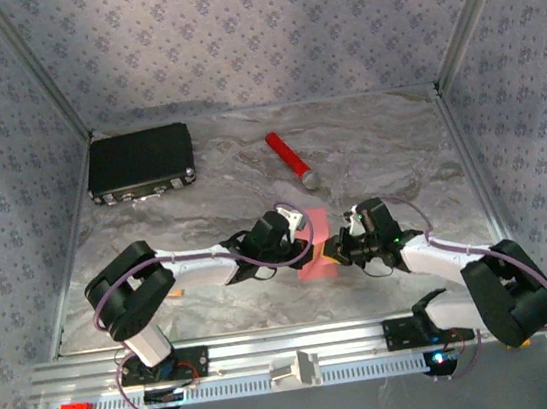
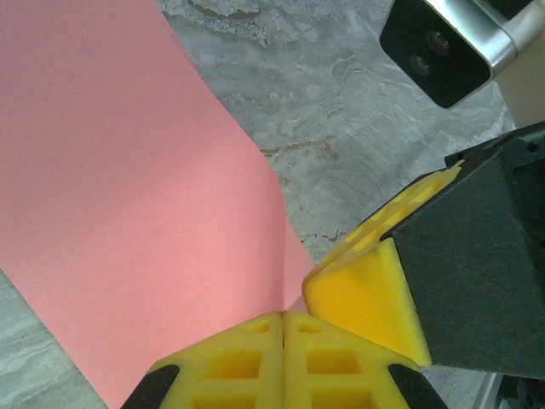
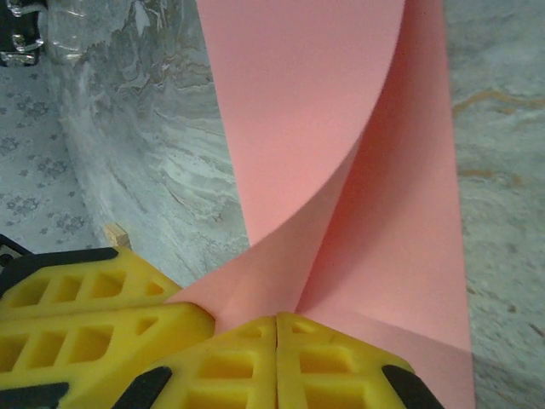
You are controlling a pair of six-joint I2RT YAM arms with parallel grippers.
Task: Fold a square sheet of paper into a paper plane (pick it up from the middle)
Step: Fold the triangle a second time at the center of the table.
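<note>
The square sheet of paper [image 1: 316, 244] sits on the marbled counter [image 1: 201, 189], on the near side of the red cylinder with the grey tip [image 1: 291, 160] and well apart from it. Both arms meet over the sheet. The left tool [image 2: 283, 341] is closed, its yellow fingertips pressed together with the pink sheet's edge emerging from the seam between them. The right tool [image 3: 277, 341] is closed in the same way on the same sheet, just beside its partner.

From the right wrist, the paper [image 3: 298, 111] rises from the pinch and curls over itself, one layer arching above another that lies flat on the counter. The fold therefore looks begun but not pressed down.

The two grips probably sit side by side so that the lifted edge stays straight and level as it is carried across. One pinch alone would let thin paper sag or twist. With the fingertips this close together, the main risk is that the tools pull against each other and wrinkle the sheet.

The black case [image 1: 139, 162] lies far to the left of the cylinder, clear of the work.
</note>
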